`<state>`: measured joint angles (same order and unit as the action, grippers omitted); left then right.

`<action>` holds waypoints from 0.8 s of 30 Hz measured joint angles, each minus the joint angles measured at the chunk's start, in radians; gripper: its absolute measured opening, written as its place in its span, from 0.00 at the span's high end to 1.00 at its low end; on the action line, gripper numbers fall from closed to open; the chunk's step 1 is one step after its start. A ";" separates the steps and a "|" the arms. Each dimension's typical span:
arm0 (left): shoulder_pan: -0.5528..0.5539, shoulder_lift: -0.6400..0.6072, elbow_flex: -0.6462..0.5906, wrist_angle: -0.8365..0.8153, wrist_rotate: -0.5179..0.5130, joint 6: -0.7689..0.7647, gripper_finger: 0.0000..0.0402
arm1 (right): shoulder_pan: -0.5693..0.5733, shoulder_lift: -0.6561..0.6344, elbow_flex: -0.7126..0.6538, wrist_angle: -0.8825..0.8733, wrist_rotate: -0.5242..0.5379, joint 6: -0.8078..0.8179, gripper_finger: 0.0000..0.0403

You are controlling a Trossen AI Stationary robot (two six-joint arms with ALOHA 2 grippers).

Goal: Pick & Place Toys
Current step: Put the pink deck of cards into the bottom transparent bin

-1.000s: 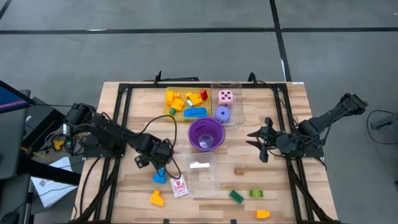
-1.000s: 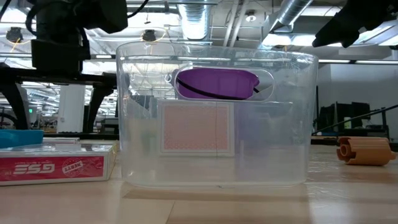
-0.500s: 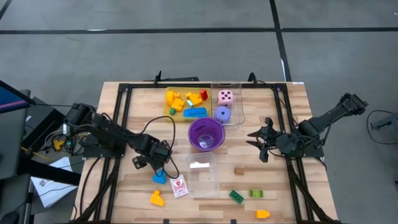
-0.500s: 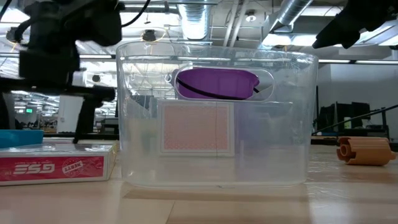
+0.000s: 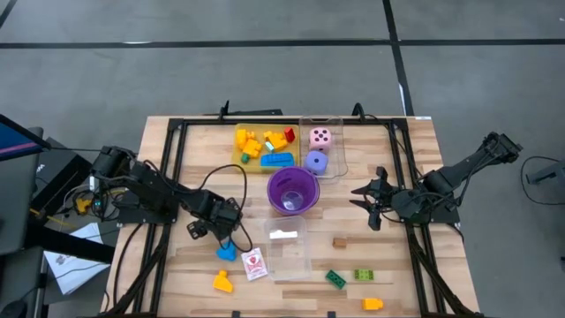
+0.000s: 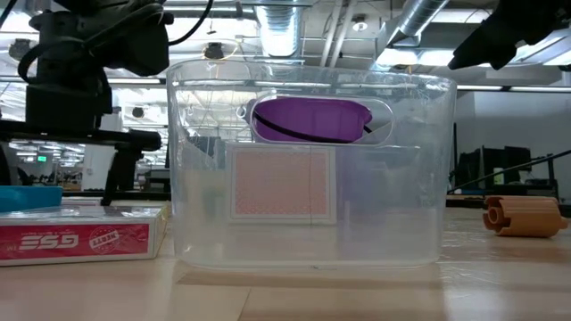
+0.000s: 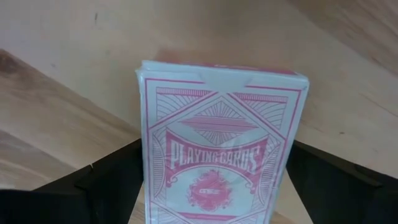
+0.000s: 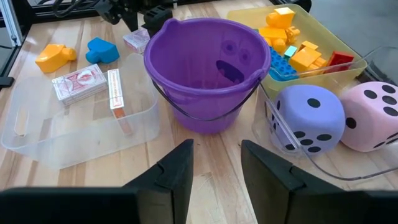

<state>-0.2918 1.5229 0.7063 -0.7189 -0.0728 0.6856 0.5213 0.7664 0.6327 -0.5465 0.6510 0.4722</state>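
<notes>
left gripper [image 5: 222, 231] over pack of playing cards

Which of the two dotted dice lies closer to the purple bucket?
The purple dotted foam die: it sits next to the purple plastic bucket, while the pink dotted foam die lies behind it, farther from the bucket.

1. Pack of playing cards [image 7: 221, 146] cut off at the left wrist view's lower edge.
2. Purple cup [image 6: 310, 119] mostly veiled behind the clear tray [image 6: 303, 241], low view.
3. Pink die [image 8: 373, 115] clipped by the right wrist view's edge.
</notes>
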 joint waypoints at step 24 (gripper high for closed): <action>0.002 -0.001 -0.002 -0.023 -0.017 -0.197 0.21 | 0.000 0.000 0.000 0.000 0.000 0.000 0.68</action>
<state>-0.2901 1.5219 0.7040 -0.7422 -0.0899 0.4882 0.5213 0.7665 0.6327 -0.5465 0.6514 0.4721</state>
